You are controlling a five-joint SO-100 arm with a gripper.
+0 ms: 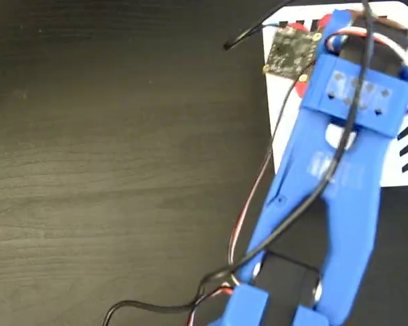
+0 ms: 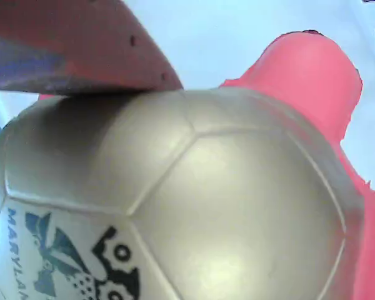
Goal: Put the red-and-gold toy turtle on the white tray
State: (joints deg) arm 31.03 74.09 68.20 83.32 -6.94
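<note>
over the top right corner of the fixed view, blue arm [image 1: 340,176] stretched up from the bottom edge across the dark wood-grain surface [image 1: 109,170], ending above the white tray [image 1: 283,129]. black diagonal stripes visible along the tray's top edge and right edge. small dark circuit board [image 1: 291,49] mounted near the arm's tip, with black, red and white wires [image 1: 258,204] trailing down along the arm toward the bottom of the frame. only small bits of red peeking out beside the arm over the tray; tool itself hidden under the arm from this angle.

close up in the wrist view, red-and-gold toy turtle [image 2: 225,206] filling nearly the whole frame: gold domed shell with panel seams, black printed logo and lettering at lower left, coral-red part at upper right and along the right edge. white of the tray behind it. red finger [image 2: 81,44] of the tool pressing against the top of the shell at upper left. second finger not visible, so cannot tell whether clamped on the turtle or apart.
</note>
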